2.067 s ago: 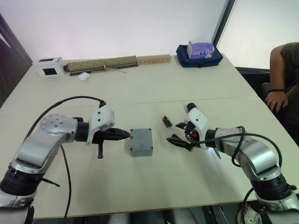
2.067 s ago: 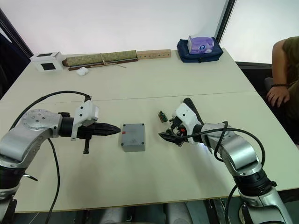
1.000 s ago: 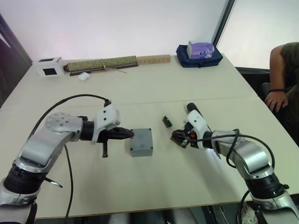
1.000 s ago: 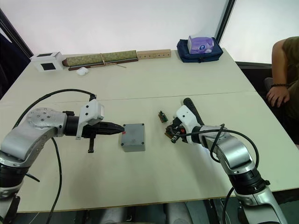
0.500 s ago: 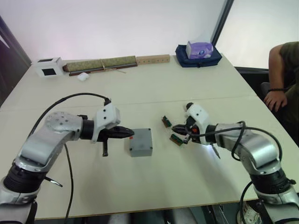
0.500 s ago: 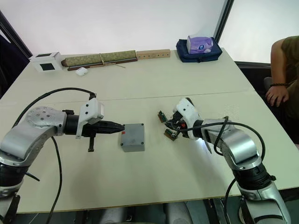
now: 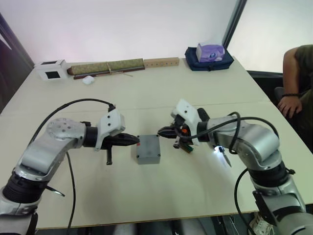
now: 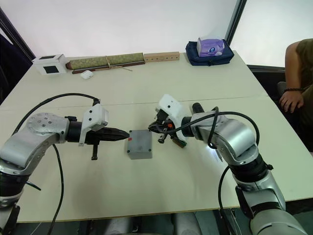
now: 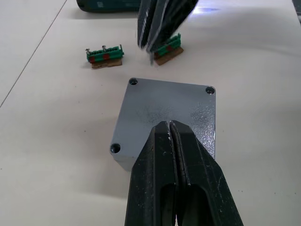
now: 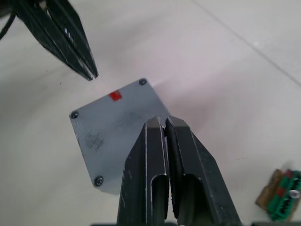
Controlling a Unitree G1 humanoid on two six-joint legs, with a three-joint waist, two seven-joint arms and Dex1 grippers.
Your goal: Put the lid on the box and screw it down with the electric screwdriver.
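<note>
Between the two closed, empty grippers, left gripper (image 7: 133, 141) and right gripper (image 7: 162, 131), the box (image 7: 147, 149) is seen with its lid (image 9: 167, 110) already seated and screws visible at the corners.

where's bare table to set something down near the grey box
The near edge of the table, in front of the box, is bare. The strip between the box and the far clutter is also bare. Crowded: left gripper and right gripper flank the box; two green parts lie just right.
</note>
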